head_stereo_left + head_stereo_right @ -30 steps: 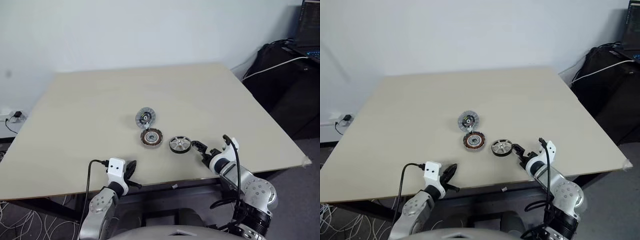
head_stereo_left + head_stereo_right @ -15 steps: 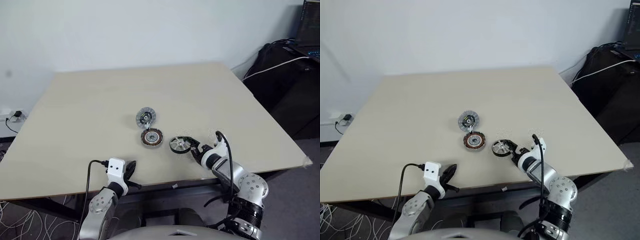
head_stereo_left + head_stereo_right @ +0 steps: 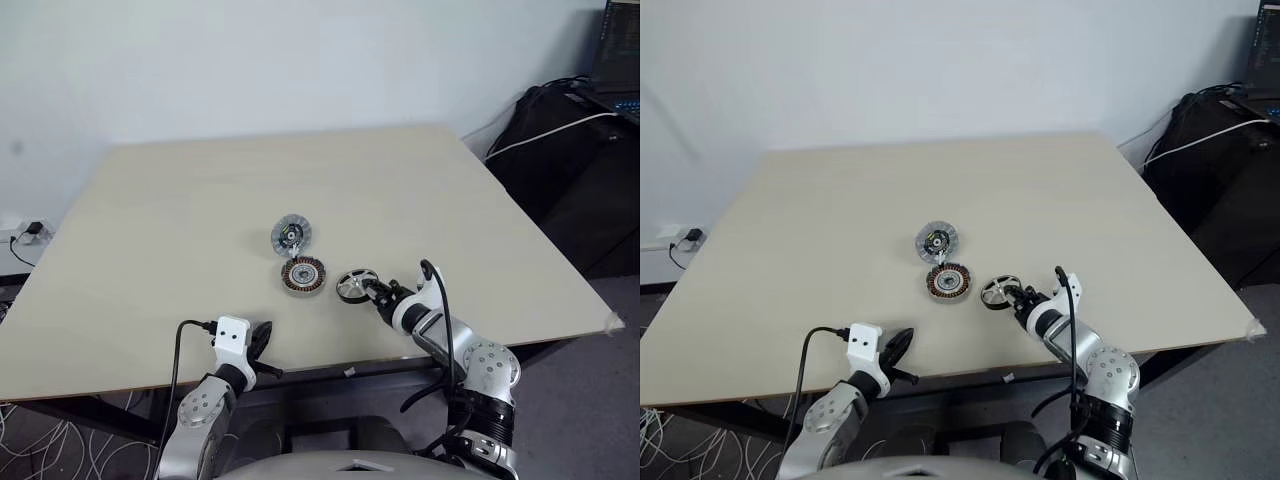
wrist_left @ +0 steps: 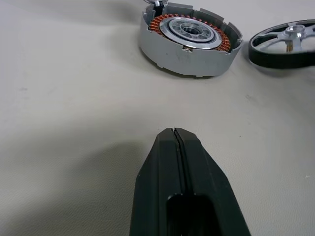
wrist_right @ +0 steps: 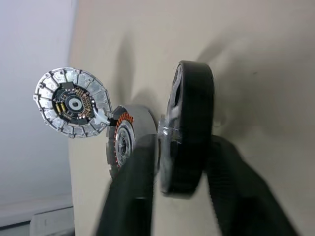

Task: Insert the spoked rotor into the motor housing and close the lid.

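Observation:
The spoked rotor [image 3: 352, 285], black-rimmed with silver spokes, sits right of the copper-wound motor housing [image 3: 302, 275] at the table's middle. My right gripper [image 3: 376, 291] is shut on the rotor: in the right wrist view the rotor [image 5: 189, 123] stands edge-on between both fingers [image 5: 135, 191], slightly tipped off the table. The ribbed silvery lid [image 3: 290, 234] stands open just behind the housing, joined to it at one edge [image 5: 106, 117]. Near the front edge, my left gripper [image 4: 174, 132] rests shut and empty, well short of the housing [image 4: 189, 37].
The beige table [image 3: 150, 230] has wide bare surface around the parts. A black bag [image 3: 570, 150] with a white cable and a laptop stands off the table's right side. Loose wires lie on the floor at the left.
My right gripper moved left to the rotor and closed on it, from wide open. The rotor's right side has tipped up a little. The left arm stayed still.

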Action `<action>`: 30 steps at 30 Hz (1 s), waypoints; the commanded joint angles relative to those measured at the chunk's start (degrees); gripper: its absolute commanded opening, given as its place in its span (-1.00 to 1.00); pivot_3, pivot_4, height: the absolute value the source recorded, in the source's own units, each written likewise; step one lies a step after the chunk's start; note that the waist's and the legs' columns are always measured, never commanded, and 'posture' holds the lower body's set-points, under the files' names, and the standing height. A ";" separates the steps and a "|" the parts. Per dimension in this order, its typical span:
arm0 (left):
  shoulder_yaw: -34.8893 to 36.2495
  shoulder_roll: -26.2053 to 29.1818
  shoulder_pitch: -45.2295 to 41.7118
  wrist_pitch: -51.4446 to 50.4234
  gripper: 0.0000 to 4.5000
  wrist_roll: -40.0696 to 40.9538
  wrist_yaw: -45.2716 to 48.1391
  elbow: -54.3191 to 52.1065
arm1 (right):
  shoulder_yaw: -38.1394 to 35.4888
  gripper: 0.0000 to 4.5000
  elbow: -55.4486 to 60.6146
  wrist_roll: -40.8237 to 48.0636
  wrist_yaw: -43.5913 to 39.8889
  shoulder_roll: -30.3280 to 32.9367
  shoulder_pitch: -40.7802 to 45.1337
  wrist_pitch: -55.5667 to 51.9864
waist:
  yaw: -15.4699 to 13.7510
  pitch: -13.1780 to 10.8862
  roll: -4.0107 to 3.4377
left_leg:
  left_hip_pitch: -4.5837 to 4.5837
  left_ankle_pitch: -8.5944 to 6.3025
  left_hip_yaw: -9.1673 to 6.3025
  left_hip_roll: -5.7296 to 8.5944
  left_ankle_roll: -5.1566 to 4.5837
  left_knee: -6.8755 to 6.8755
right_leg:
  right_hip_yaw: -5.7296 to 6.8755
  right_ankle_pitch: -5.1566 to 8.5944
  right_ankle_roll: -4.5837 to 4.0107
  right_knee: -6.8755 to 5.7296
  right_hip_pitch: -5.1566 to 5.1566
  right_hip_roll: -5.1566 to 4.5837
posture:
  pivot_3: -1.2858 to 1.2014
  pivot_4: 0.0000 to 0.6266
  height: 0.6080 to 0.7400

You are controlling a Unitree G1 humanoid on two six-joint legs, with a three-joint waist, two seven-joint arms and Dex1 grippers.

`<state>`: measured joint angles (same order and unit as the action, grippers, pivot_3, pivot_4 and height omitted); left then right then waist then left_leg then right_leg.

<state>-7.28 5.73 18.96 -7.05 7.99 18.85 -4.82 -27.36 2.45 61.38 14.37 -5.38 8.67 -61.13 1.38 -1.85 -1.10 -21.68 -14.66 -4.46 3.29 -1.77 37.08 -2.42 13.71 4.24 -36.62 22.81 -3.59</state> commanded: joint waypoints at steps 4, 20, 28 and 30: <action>0.12 0.02 -0.78 0.64 -1.00 0.80 0.36 -2.41 | 2.12 -0.82 1.75 2.32 0.59 -2.61 -0.93 0.59 | 0.00 0.00 0.00 | 0.00 0.00 0.00 0.00 0.00 0.00 | 0.00 0.00 0.00 0.00 0.00 -0.01 | 0.03 -1.00 1.00; 0.21 -0.12 -0.88 1.43 -1.00 1.17 0.78 -2.43 | 11.07 -0.82 1.46 12.08 -2.63 -5.21 2.26 3.56 | 0.17 -0.22 0.10 | -0.02 -0.01 0.00 -0.02 -0.02 -0.01 | -0.01 0.00 0.00 0.06 0.01 0.00 | 0.03 -1.00 1.00; -0.08 -0.15 -1.00 4.87 -1.00 1.55 1.58 -1.93 | 18.80 -0.82 -8.52 4.43 -9.21 -3.92 6.75 6.96 | 0.19 -0.24 0.12 | -0.02 -0.02 0.00 -0.01 -0.03 -0.02 | 0.00 -0.02 0.00 0.08 0.01 0.01 | 0.03 -1.00 1.00; -0.22 0.02 -0.99 5.11 -1.00 1.45 1.85 -2.02 | 19.67 -0.82 -10.54 2.72 -11.03 -3.59 7.90 7.66 | 0.14 -0.24 0.13 | -0.02 -0.02 0.00 -0.01 -0.03 -0.02 | 0.00 -0.02 0.00 0.07 0.01 0.02 | 0.03 -1.00 1.00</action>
<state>-7.33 5.65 18.66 -3.35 9.18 20.20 -4.82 -8.68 -8.11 64.76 5.53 -5.22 15.37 -54.93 1.52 -2.09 -0.97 -21.71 -14.68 -4.46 3.29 -1.81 37.06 -2.43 13.68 4.23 -36.54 22.82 -3.57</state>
